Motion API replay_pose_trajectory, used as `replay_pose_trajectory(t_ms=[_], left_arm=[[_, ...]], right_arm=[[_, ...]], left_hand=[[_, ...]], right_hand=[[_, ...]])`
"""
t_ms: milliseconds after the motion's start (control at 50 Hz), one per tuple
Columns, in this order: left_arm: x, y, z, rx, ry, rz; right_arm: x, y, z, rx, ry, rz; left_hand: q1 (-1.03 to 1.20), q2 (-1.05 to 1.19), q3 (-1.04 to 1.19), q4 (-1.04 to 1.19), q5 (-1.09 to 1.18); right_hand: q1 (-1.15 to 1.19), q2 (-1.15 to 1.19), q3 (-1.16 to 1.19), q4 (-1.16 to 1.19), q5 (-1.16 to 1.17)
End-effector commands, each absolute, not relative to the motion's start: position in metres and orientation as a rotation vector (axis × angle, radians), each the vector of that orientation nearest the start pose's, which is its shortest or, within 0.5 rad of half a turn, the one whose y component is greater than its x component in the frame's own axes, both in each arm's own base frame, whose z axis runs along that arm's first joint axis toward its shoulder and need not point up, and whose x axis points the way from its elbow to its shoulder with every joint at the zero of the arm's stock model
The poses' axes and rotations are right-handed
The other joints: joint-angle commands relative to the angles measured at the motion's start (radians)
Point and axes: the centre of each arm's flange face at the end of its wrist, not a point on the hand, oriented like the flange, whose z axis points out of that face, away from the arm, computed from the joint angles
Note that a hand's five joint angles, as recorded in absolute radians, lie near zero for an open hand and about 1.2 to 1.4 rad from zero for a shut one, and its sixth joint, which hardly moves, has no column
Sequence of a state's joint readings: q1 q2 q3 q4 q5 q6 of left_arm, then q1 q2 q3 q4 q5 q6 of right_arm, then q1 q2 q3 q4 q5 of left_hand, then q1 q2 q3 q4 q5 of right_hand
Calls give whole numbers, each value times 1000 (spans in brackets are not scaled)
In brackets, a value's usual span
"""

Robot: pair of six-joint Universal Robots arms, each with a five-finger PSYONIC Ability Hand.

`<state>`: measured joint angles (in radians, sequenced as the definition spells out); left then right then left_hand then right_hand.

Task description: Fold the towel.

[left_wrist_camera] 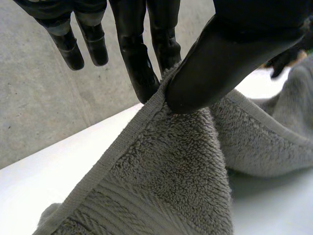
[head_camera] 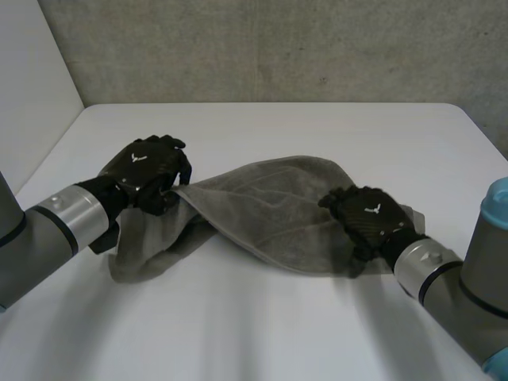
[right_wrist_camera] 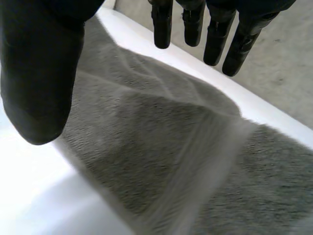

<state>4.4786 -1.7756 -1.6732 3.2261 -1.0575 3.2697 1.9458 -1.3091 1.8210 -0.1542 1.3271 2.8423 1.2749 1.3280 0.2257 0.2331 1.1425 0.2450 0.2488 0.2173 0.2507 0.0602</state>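
The towel (head_camera: 270,210) lay bunched on the tabletop (head_camera: 278,333). My left hand (head_camera: 147,171) pinched the towel's hem at its left end. My right hand (head_camera: 371,218) hung open over its right end. The towel looked soft and floppy, so I thought corners were best to grab.

A grey towel (head_camera: 262,206) is lying rumpled across the white table (head_camera: 278,127). The left hand (head_camera: 147,171) is gripping the towel's left part with curled fingers and holding an edge up off the table, with cloth sagging beneath it. The right hand (head_camera: 369,218) is sitting palm-down over the towel's right end. A grey wall (head_camera: 278,48) is standing behind the table.
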Motion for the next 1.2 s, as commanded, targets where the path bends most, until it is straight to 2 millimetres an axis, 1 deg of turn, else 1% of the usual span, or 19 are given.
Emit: replay_pose_trajectory(t_ms=[20,160,320,360,440,600,660,680,700,720,740,760,780,820,840,880,920,1040,1200], left_arm=[[-244,-270,238,984,2711,-2238],[-242,-282,239,880,2780,-2250],[-243,-286,237,801,2863,-2237],[-243,-286,238,785,2872,-2243],[-242,-286,239,762,2886,-2245],[-236,-292,239,652,2915,-2245],[-235,-293,239,645,2913,-2245],[-235,-293,239,645,2913,-2245],[-235,-293,239,645,2911,-2247],[-234,-293,239,641,2908,-2249],[-234,-293,239,641,2908,-2249],[-233,-294,238,637,2909,-2245],[-232,-294,238,639,2905,-2240],[-231,-294,236,638,2906,-2231],[-230,-293,234,637,2910,-2222],[-230,-292,233,636,2916,-2215],[-229,-290,229,631,2932,-2195],[-233,-275,217,655,2989,-2131],[-234,-267,210,695,2993,-2099]], right_arm=[[254,-217,155,-995,2213,-1559],[264,-218,133,-1011,2219,-1487],[289,-224,132,-972,2146,-1493],[294,-225,132,-942,2135,-1482],[305,-232,125,-879,2126,-1457],[309,-239,96,-869,2178,-1396],[311,-236,95,-874,2170,-1406],[313,-236,96,-873,2159,-1425],[313,-236,96,-873,2159,-1425],[313,-238,100,-870,2149,-1451],[313,-238,100,-870,2149,-1451],[311,-241,108,-856,2142,-1476],[311,-241,108,-856,2142,-1476],[299,-246,137,-823,2107,-1550],[299,-246,137,-823,2107,-1551],[278,-256,171,-782,2075,-1646],[269,-257,181,-790,2073,-1644],[255,-248,183,-924,2148,-1532],[246,-254,186,-966,2168,-1586]], left_hand=[[121,68,-51,-59,79],[121,68,-51,-59,79],[121,68,-51,-59,79],[121,68,-51,-59,79],[121,68,-51,-59,79],[121,68,-51,-59,79],[121,68,-51,-59,79],[121,68,-51,-59,79],[121,68,-51,-59,79],[121,68,-51,-59,79],[121,68,-51,-59,79],[121,68,-51,-59,79],[121,68,-51,-59,79],[121,68,-51,-59,79],[121,68,-51,-59,79],[121,68,-51,-59,79],[121,68,-51,-59,79],[121,68,-51,-59,79],[121,68,-51,-59,79]], right_hand=[[-48,-52,-43,-76,-38],[-40,-43,-43,-76,-29],[-13,-17,-43,-76,-3],[28,24,-43,-76,38],[335,331,-43,-76,345],[371,368,-43,-76,382],[559,555,-43,-76,569],[713,710,-43,-76,724],[715,711,-43,-76,725],[985,981,-43,-76,995],[988,984,-43,-76,998],[1150,1146,-43,-76,1160],[1151,1147,-43,-76,1161],[1151,1147,-43,-76,1161],[1151,1147,-43,-76,1161],[1151,1147,-43,-76,1161],[1151,1147,-43,-76,1161],[1151,1147,-43,-76,1161],[1151,1147,-43,-76,1161]])
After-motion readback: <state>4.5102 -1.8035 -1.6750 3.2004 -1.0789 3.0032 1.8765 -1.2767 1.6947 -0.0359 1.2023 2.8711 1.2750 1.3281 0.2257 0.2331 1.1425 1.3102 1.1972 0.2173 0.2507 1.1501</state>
